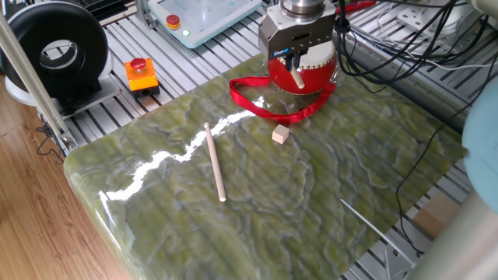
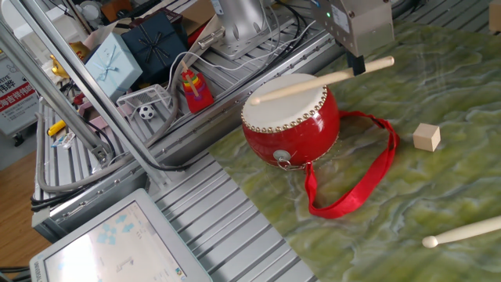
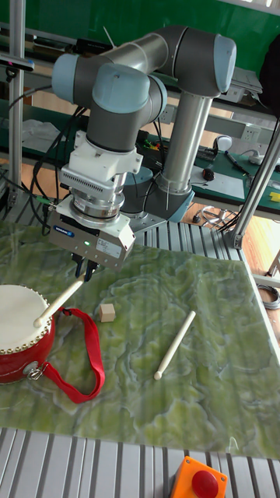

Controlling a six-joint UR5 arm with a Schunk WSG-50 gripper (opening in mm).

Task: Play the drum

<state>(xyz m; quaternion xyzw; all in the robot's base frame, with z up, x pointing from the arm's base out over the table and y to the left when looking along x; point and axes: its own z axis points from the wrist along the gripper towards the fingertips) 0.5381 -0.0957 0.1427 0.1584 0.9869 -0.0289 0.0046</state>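
The drum [image 2: 290,117] is a small red barrel with a cream skin, standing at the edge of the green marbled table; it shows too as the drum [image 3: 22,331] and the drum [image 1: 305,71]. Its red ribbon strap [image 2: 356,178] trails over the table. My gripper [image 3: 82,269] is shut on a wooden drumstick [image 2: 321,81]. The stick slants down over the skin, its rounded tip [image 3: 38,320] at or just above the surface. In one fixed view my gripper [image 1: 296,61] hides most of the drum top.
A second drumstick [image 1: 214,162] lies loose mid-table, and a small wooden cube [image 1: 280,134] sits near the strap. An orange box with a red button [image 1: 141,74] stands off the table's edge. Cables, a gift box [image 2: 112,62] and clutter lie on the rails beyond.
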